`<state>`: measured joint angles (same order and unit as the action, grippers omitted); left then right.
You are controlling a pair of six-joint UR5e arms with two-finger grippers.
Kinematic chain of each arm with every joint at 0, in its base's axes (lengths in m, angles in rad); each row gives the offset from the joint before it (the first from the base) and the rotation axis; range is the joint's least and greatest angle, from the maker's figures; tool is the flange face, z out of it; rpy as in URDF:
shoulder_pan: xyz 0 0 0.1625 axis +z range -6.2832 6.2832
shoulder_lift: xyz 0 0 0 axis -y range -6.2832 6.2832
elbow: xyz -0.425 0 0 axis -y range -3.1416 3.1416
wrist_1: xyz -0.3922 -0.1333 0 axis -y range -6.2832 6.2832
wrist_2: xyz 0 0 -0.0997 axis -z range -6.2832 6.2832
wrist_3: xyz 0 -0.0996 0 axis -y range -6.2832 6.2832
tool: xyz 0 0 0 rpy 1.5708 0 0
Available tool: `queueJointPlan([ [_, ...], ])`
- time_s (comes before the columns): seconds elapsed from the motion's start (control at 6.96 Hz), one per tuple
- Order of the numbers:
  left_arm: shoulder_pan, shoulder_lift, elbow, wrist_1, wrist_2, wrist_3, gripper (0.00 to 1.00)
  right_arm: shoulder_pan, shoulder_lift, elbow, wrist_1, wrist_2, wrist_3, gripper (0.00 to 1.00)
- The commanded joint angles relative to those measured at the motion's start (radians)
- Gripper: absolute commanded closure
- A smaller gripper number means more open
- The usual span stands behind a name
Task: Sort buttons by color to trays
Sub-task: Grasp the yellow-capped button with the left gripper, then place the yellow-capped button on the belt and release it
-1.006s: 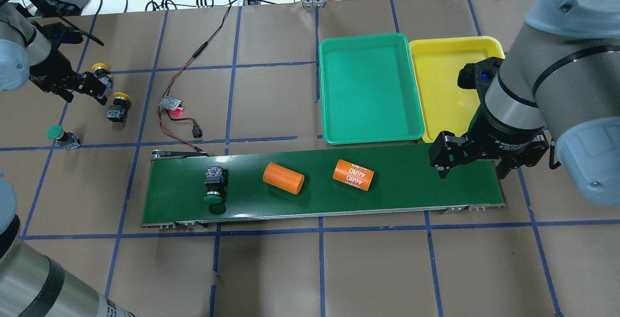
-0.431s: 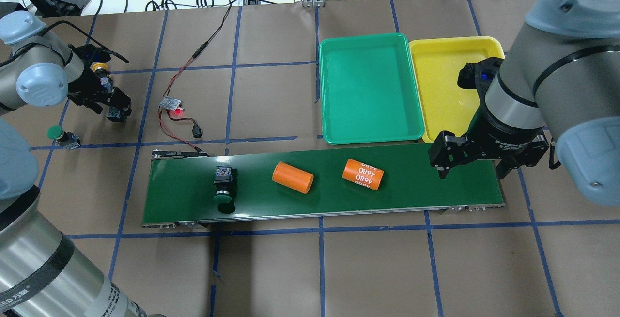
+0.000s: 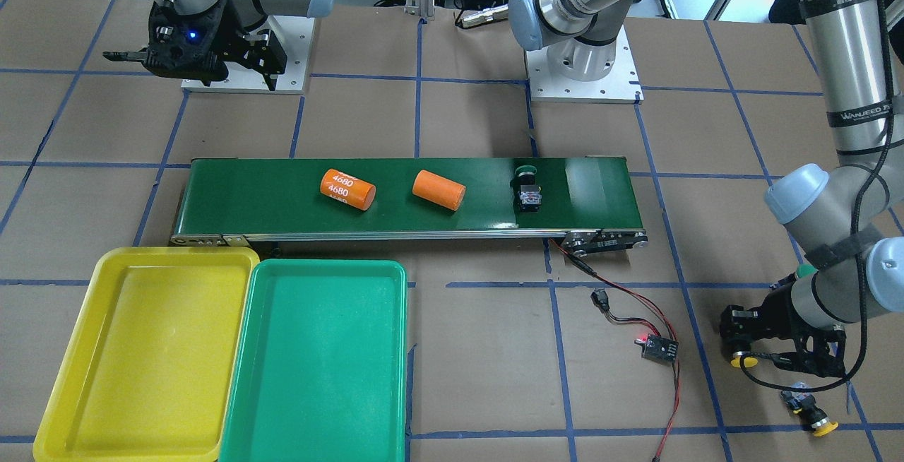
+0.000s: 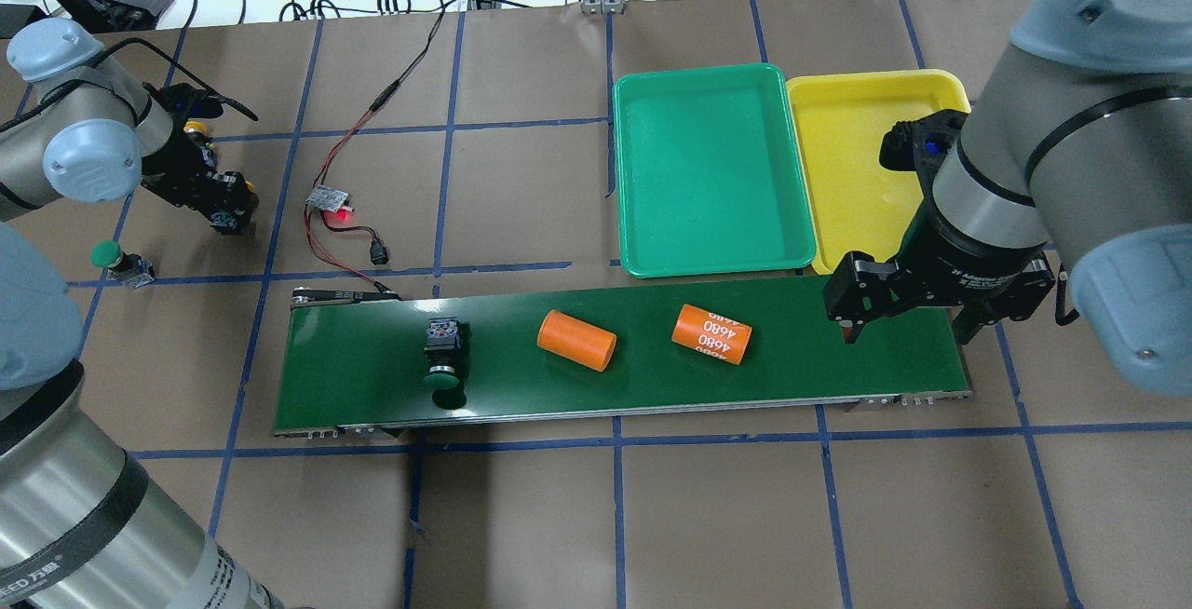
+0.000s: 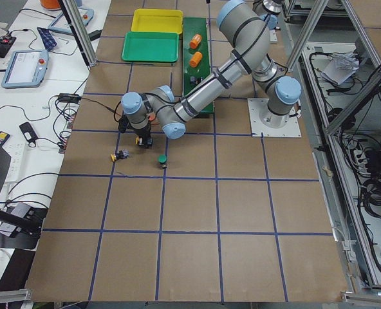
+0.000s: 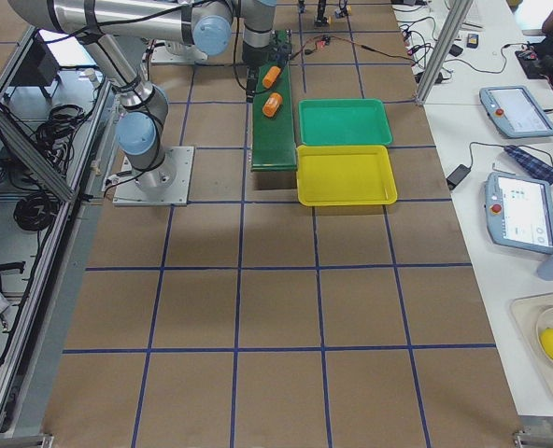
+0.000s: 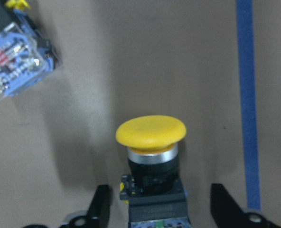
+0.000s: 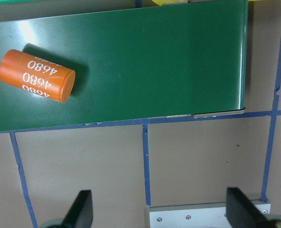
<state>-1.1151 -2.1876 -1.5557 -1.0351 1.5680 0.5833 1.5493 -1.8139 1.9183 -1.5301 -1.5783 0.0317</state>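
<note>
My left gripper is open and straddles a yellow button; its fingers stand clear on both sides. A second yellow button lies beside it, half hidden behind the arm in the overhead view. One green button lies on the conveyor belt. Another green button lies on the table at the far left. My right gripper is open and empty above the belt's right end. The green tray and yellow tray sit side by side, both bare.
Two orange cylinders ride the belt, a plain one and one marked 4680. A small circuit board with red wires lies between the buttons and the belt. Cables and a power strip lie beyond the table's far edge.
My left gripper has moved down, onto the yellow button it straddles. The belt has carried the green button and both cylinders to the right. The right arm has not moved.
</note>
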Motion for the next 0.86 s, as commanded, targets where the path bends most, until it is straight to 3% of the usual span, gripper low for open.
queueJointPlan([
  [0.0, -0.009, 0.093, -0.065, -0.025, 0.000, -0.093, 1.00, 0.000, -0.001, 0.001, -0.001, 0.006, 0.002, 0.00],
  [0.43, -0.089, 0.422, -0.324, -0.106, -0.011, -0.263, 1.00, 0.000, -0.001, 0.001, 0.001, 0.003, 0.002, 0.00],
  [0.72, -0.229, 0.563, -0.484, -0.102, -0.016, -0.441, 1.00, 0.000, 0.001, 0.001, -0.001, 0.006, 0.002, 0.00],
])
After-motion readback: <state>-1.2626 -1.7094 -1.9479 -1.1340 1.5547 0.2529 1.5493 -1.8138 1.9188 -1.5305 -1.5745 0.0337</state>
